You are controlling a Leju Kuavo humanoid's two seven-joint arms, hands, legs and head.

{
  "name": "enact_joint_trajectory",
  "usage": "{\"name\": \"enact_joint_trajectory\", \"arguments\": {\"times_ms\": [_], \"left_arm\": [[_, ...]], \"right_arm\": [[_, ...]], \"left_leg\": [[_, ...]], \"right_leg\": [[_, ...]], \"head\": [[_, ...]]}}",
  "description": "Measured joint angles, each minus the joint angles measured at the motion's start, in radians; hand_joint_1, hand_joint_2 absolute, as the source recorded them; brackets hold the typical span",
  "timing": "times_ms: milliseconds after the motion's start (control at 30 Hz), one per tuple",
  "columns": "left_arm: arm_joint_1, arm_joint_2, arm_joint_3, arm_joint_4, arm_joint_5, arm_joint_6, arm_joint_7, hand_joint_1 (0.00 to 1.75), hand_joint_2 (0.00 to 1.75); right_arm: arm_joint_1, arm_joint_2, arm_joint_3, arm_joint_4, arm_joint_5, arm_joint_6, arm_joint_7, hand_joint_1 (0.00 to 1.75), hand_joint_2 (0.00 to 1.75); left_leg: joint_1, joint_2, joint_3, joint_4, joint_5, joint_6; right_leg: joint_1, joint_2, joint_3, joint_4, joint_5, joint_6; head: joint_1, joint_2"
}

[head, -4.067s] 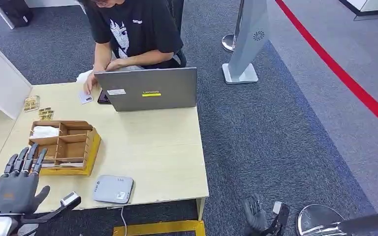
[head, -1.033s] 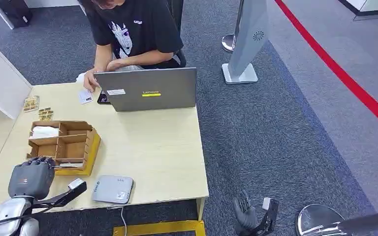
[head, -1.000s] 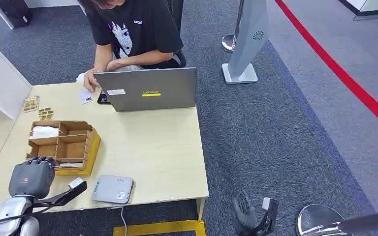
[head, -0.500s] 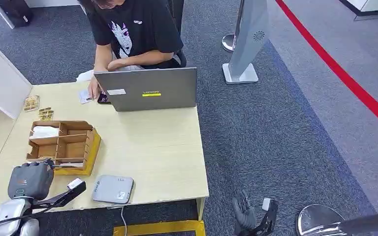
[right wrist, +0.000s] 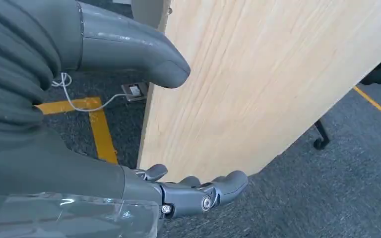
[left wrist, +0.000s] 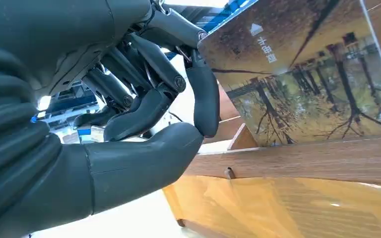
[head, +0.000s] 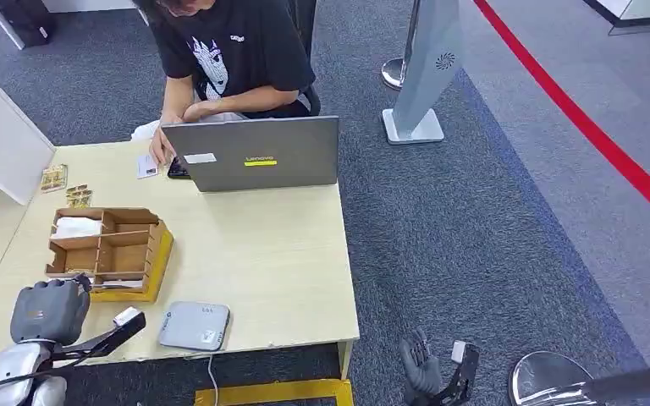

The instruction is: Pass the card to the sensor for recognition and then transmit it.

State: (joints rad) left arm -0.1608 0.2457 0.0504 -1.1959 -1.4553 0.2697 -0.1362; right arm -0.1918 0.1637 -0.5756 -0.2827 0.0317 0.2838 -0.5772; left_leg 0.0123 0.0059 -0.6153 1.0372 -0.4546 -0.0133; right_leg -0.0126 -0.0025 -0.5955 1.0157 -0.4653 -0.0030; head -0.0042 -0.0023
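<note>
The card (left wrist: 307, 74), a glossy rectangle printed with brown trees and a small white arrow, stands on edge in the upper right of the left wrist view, rising from behind a wooden wall of the organizer box (head: 110, 249). The left hand (left wrist: 144, 99) is just short of the card's near edge, the thick grey thumb meeting a dark fingertip with no card between them, with the other fingers curled in behind. In the head view this hand sits at the lower left of the frame, bunched at the box's near-left corner.

The right hand (head: 423, 372) hangs low at the bottom centre of the head view, beside the table (head: 262, 254), over blue-grey carpet. In the right wrist view its fingers (right wrist: 213, 191) are stretched out apart from the thumb, holding nothing, next to the table's pale wood-grain side panel.

The box is thin brown wood split into compartments; the upper-left one holds something white. Just below and right of it lies the sensor (head: 195, 326), a flat grey rounded-corner pad near the table's front edge. At the top of the frame a person in a black T-shirt sits behind a grey laptop (head: 254, 152).
</note>
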Motion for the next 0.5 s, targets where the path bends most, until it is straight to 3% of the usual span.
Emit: {"name": "enact_joint_trajectory", "arguments": {"times_ms": [67,100,133,167,500], "left_arm": [[0.0,0.0,0.001,0.0,0.0,0.0,0.0,1.69,1.75],[0.0,0.0,0.002,0.0,0.0,0.0,-0.002,1.01,1.75],[0.0,0.0,0.002,0.0,0.0,0.002,-0.003,0.07,1.75],[0.0,0.0,0.003,0.0,0.0,0.003,-0.005,0.0,1.75],[0.0,0.0,0.004,-0.032,0.0,0.023,-0.009,0.0,1.75]], "right_arm": [[0.0,0.0,0.0,0.0,0.0,0.0,0.0,0.0,1.75],[0.0,0.0,0.0,0.0,0.0,0.0,0.0,0.0,1.75],[0.0,0.0,-0.001,0.0,0.0,0.0,0.0,0.0,1.75],[0.0,0.0,-0.001,0.0,0.001,0.0,-0.001,0.0,1.75],[0.001,0.0,-0.011,0.0,0.003,0.002,-0.002,0.0,1.75]], "left_leg": [[0.0,0.0,0.0,0.0,0.0,0.0],[0.0,0.0,0.0,0.0,0.0,0.0],[0.0,0.0,0.0,0.0,0.0,0.0],[0.0,0.0,0.0,0.0,0.0,0.0],[0.0,0.0,0.0,0.0,0.0,0.0]], "right_leg": [[0.0,0.0,0.0,0.0,0.0,0.0],[0.0,0.0,0.0,0.0,0.0,0.0],[0.0,0.0,0.0,0.0,0.0,0.0],[0.0,0.0,0.0,0.0,0.0,0.0],[0.0,0.0,0.0,0.0,0.0,0.0]], "head": [[0.0,0.0],[0.0,0.0],[0.0,0.0],[0.0,0.0],[0.0,0.0]]}}
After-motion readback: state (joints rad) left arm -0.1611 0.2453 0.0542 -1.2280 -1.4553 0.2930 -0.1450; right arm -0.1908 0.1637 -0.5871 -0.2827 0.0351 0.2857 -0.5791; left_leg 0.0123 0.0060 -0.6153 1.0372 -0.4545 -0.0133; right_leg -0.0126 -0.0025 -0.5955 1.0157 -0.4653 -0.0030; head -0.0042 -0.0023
